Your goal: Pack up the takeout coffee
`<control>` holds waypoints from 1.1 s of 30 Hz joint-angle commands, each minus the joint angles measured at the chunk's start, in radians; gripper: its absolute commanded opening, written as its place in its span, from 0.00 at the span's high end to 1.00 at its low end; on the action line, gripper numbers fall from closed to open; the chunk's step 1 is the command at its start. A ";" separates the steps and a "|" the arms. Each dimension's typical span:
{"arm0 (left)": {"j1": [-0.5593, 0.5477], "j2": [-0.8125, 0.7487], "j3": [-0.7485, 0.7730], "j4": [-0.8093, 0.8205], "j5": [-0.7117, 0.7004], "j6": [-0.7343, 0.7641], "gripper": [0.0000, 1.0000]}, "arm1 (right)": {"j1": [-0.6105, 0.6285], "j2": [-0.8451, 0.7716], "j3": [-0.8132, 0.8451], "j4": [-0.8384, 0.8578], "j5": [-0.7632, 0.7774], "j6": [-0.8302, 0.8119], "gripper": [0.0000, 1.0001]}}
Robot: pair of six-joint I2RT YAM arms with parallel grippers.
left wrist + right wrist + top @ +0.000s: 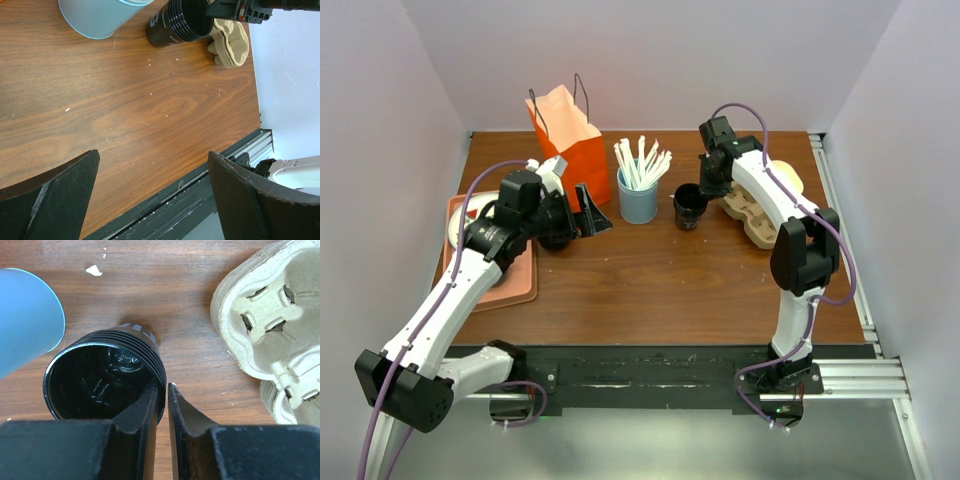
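**Inspector:** Top view. What is the step, and how should it be done?

**Assessor:** The right claw (703, 190) is on a lidless black cup (690, 207). The cup stands on the table (650, 290) toward the far side, just right of the blue straw holder (638, 203) and just left of the cardboard carrier (752, 215). In my judgement a lift is in hand. Raise the cup straight up and keep it upright before any sideways travel, since both neighbours are close. I cannot identify the takeout coffee here. A dark round mass just left of the left claw (592, 218), near the orange bag (568, 140), may be it or may be arm hardware.

**Inspector:** Left wrist view?

**Assessor:** The left claw is released. Its jaws are spread wide with nothing between them and only bare wood beneath, and it touches nothing. Best to hold it off while the right arm works. No lidded cup shows here.

**Inspector:** Right wrist view?

**Assessor:** The right claw is clenched almost closed, grasping the black cup by its wall. One finger (142, 412) is inside the ribbed rim and the other is outside. This is a thin edge hold, so the cup could tilt or swing. I would advise seating the fingers deeper and moving slowly. The cup looks black and carries no lid, so I doubt it is the coffee itself, which is not visible here either.
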 commanded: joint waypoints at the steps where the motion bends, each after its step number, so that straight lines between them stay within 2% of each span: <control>1: -0.003 0.003 0.012 0.030 0.012 0.017 0.05 | -0.003 -0.012 0.047 -0.010 0.019 0.001 0.81; 11: -0.003 0.008 0.013 0.033 0.020 0.014 0.06 | -0.005 0.001 0.086 -0.028 0.030 -0.012 0.83; 21: -0.003 0.008 0.013 0.035 0.024 0.012 0.06 | -0.005 0.015 0.102 -0.042 0.030 -0.016 0.91; 25: -0.003 0.009 0.013 0.033 0.023 0.012 0.06 | -0.005 0.016 0.100 -0.042 0.030 -0.019 0.89; 27: -0.003 0.009 0.013 0.035 0.023 0.012 0.06 | -0.003 0.016 0.102 -0.040 0.030 -0.019 0.84; 33: -0.003 0.012 0.012 0.036 0.023 0.012 0.06 | -0.003 0.015 0.096 -0.040 0.037 -0.022 0.83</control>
